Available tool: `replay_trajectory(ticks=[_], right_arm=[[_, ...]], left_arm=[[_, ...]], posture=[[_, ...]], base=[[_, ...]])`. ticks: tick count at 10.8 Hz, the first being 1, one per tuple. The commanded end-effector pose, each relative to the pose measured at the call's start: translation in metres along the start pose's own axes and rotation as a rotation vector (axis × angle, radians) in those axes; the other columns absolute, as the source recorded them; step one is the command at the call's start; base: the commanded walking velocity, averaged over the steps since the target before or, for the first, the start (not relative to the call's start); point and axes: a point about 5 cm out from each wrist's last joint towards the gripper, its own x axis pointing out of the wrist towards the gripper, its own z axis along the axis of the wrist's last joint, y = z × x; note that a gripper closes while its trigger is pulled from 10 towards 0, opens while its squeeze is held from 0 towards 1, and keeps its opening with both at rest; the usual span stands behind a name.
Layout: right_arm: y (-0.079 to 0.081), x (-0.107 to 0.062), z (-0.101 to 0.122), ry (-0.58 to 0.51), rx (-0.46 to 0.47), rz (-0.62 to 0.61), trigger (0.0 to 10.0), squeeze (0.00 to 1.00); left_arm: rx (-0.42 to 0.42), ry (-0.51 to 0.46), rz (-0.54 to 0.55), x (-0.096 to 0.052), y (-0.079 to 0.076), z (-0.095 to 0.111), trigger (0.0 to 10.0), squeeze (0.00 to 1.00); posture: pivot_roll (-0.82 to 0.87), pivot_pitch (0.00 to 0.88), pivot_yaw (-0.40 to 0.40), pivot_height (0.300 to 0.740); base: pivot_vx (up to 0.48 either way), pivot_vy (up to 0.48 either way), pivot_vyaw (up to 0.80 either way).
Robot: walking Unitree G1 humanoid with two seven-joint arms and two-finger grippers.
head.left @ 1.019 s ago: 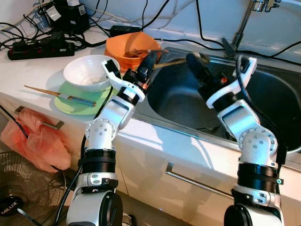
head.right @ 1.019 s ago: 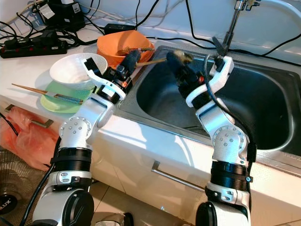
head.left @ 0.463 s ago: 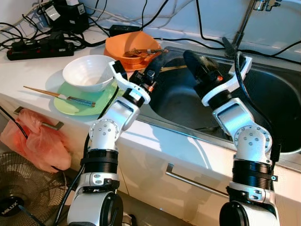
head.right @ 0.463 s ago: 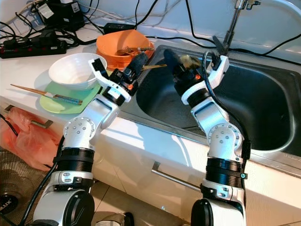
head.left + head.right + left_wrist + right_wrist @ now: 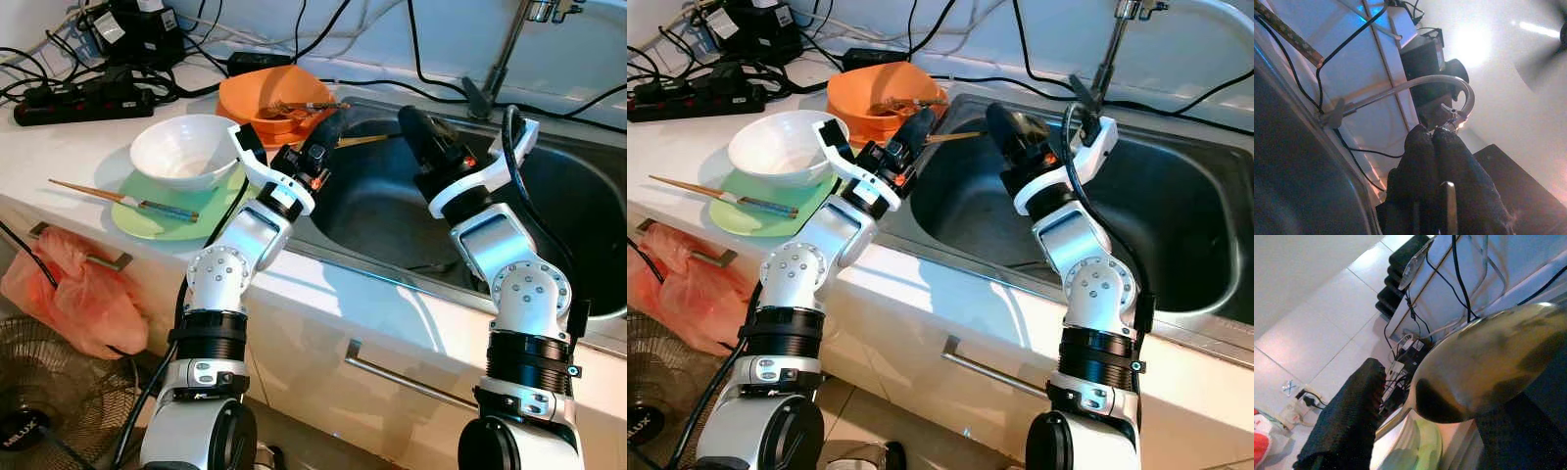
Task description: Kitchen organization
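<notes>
My right gripper (image 5: 423,132) hovers over the left half of the steel sink (image 5: 573,201), shut on a golden spoon (image 5: 1484,367). The spoon's bowl sits between the black fingers (image 5: 1347,426), and its thin handle (image 5: 359,142) points toward my left gripper (image 5: 326,127). That gripper is shut at the sink's left rim, just in front of the orange bowl (image 5: 257,96), which holds a fork (image 5: 294,106). Whether it touches the handle's end is unclear. A white bowl (image 5: 181,152) rests on a green plate (image 5: 137,217) with chopsticks (image 5: 118,196) across it.
A faucet (image 5: 509,49) rises behind the sink. A power strip (image 5: 78,98), chargers and cables crowd the back of the counter. Below the counter hang a pink plastic bag (image 5: 78,294) and a drawer handle (image 5: 411,377). A floor fan (image 5: 34,411) stands at lower left.
My left gripper has shifted right from the orange bowl toward the sink rim. The right gripper drifted left, then back right with the spoon.
</notes>
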Motion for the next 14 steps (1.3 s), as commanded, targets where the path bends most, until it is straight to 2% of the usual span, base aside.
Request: replay_trajectory(ticks=[1, 10, 11, 12, 13, 14], right_arm=[[0.004, 0.004, 0.004, -0.012, 0.009, 0.009, 0.0, 0.00], [0.001, 0.006, 0.007, -0.027, 0.013, -0.012, 0.0, 0.00], [0.000, 0.006, 0.008, -0.029, 0.013, -0.018, 0.0, 0.00], [-0.001, 0.006, 0.008, -0.031, 0.013, -0.022, 0.0, 0.00], [-0.001, 0.006, 0.008, -0.034, 0.014, -0.025, 0.0, 0.00], [-0.002, 0.005, 0.009, -0.042, 0.010, -0.031, 0.0, 0.00]], left_arm=[[-0.131, 0.021, -0.066, 0.014, -0.011, -0.034, 0.0, 0.00], [-0.143, 0.075, -0.072, 0.013, -0.011, -0.049, 0.0, 0.00], [-0.115, 0.094, -0.053, 0.014, -0.010, -0.051, 3.8, 0.00], [-0.064, 0.113, -0.018, 0.014, -0.007, -0.053, 10.0, 0.83], [-0.081, 0.130, -0.025, 0.013, -0.007, -0.056, 10.0, 1.00], [-0.070, 0.167, -0.027, 0.012, -0.007, -0.060, 10.0, 1.00]], posture=[[-0.01, 0.052, 0.058, 0.740], [-0.02, 0.042, 0.056, 0.740], [-0.02, 0.043, 0.058, 0.740], [-0.02, 0.044, 0.058, 0.740], [-0.02, 0.045, 0.059, 0.740], [-0.02, 0.044, 0.057, 0.740]], base=[[0.000, 0.000, 0.00], [0.000, 0.000, 0.00], [0.000, 0.000, 0.00], [0.000, 0.000, 0.00], [0.000, 0.000, 0.00], [0.000, 0.000, 0.00]])
